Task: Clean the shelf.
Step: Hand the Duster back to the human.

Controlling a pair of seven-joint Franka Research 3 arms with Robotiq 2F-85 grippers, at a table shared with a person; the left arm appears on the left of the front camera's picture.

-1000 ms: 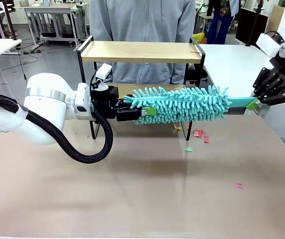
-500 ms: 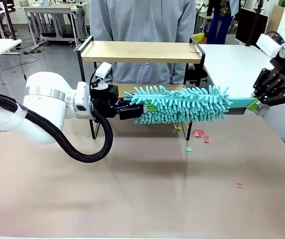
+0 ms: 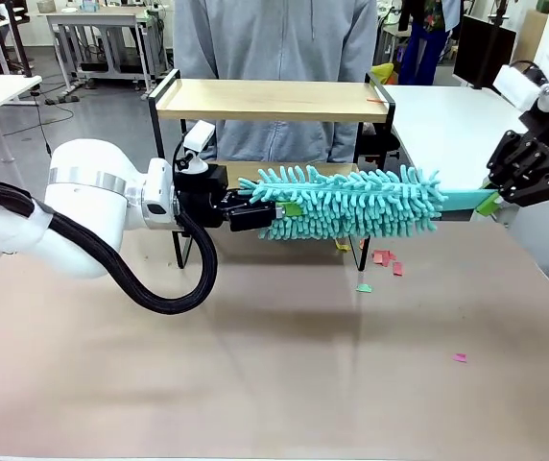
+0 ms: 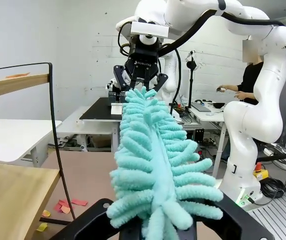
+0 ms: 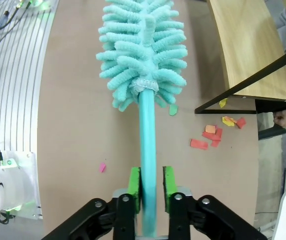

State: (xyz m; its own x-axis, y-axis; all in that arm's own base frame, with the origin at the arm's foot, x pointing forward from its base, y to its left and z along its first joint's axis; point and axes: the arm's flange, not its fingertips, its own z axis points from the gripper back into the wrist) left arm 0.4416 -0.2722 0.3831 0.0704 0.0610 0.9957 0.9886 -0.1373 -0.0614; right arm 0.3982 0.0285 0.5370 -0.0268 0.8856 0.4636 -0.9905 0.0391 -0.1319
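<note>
The shelf [image 3: 273, 100] stands at the table's [image 3: 274, 365] far edge, near its middle, in front of a person [image 3: 274, 38]. The left gripper [image 3: 273, 213] is clenched on the fluffy head end of a turquoise duster [image 3: 351, 202], just in front of the shelf's lower board. The duster lies level, parallel to the far edge, across the front of the shelf. The right gripper [image 5: 152, 186], off the shelf's right end, has its green pads [image 5: 134, 185] standing either side of the duster handle [image 5: 147, 145], with slight gaps visible. Paper scraps [image 3: 386, 257] lie on the table near the shelf's right legs
</note>
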